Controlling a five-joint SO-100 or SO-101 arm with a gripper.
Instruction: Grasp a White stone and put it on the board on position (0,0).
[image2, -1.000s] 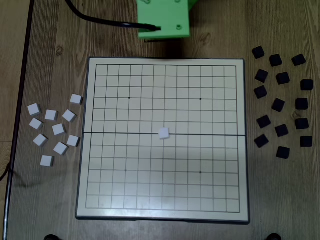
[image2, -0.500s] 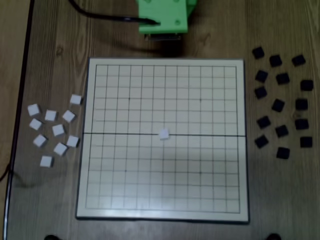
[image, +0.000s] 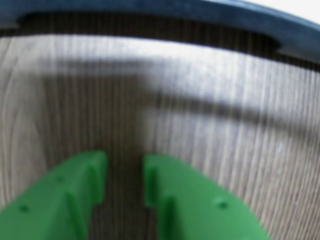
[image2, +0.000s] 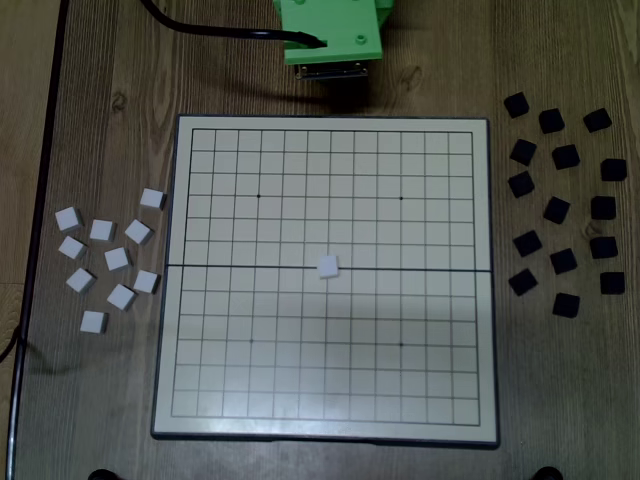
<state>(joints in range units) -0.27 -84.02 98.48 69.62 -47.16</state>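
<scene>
- I am carrying nothing: in the wrist view my gripper (image: 125, 182) is showing its two green fingers (image: 75, 195) with a narrow bare gap between them, parted and empty, over plain wooden table (image: 225, 125).
- In the fixed view the White stone (image2: 327, 266) is lying flat on the board (image2: 330, 425), sitting on the dark fold line at the grid's middle, which I am reading as position (0,0); the dot itself is hidden under the block.
- I am judging the placing step as done, with the arm's green body (image2: 330, 35) sitting beyond the board's top edge in that view, clear of the grid.
- The next move is calling for little: parking well away from the board without sweeping back over the stone.
- The spare white blocks (image2: 110, 262) are lying scattered on the table left of the board in the fixed view, the black blocks (image2: 563, 205) to the right; both groups are well apart from the arm.
- A black cable (image2: 200, 32) is trailing just beside the arm, so I am counting that side as the tighter one; the strip of table above the board is open.
</scene>
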